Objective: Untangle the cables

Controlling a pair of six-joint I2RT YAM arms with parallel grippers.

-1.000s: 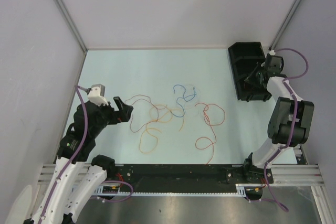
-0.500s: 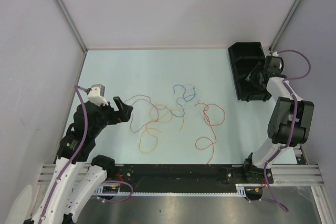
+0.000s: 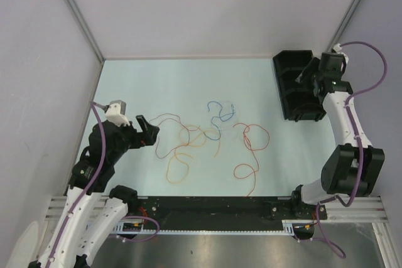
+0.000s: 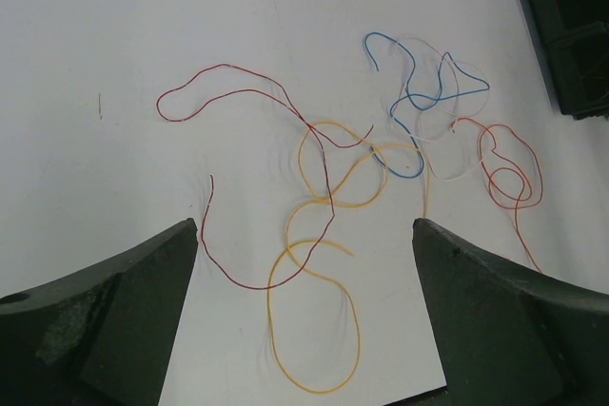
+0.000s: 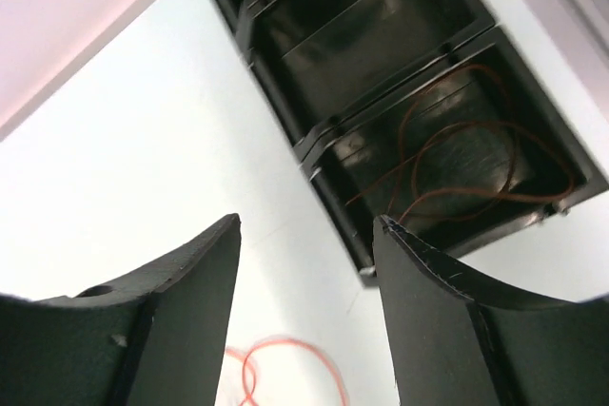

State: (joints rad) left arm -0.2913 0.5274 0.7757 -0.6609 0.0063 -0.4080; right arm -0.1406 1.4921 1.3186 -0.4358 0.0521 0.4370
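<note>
Four coloured cables [image 3: 201,133] lie loosely crossed at mid-table [image 3: 157,86] in the top view: dark red cable [image 3: 166,116] on the left, orange cable [image 3: 171,172] beneath and beside it, blue cable [image 3: 217,102] farther back, red cable [image 3: 266,135] to the right. The left arm [image 3: 100,149] holds the left jaws high, just beside the dark red cable's left end. The right arm [image 3: 345,117] reaches to the far right corner, with the right jaws above a black bin [image 3: 284,67].

Left wrist view: the left jaws are released and stand wide apart above the table [image 4: 95,26], gripping nothing. The dark red cable [image 4: 224,67] crosses the orange cable [image 4: 270,316] between them. The blue cable [image 4: 383,35] and red cable [image 4: 521,145] lie beyond, to the right.

Right wrist view: the right jaws are spread and hold nothing. The bin [image 5: 285,111] lies beyond them, and a brown cable [image 5: 514,154] is coiled in its nearest compartment. A loop of the red cable [image 5: 285,341] shows on the table at the lower edge.
</note>
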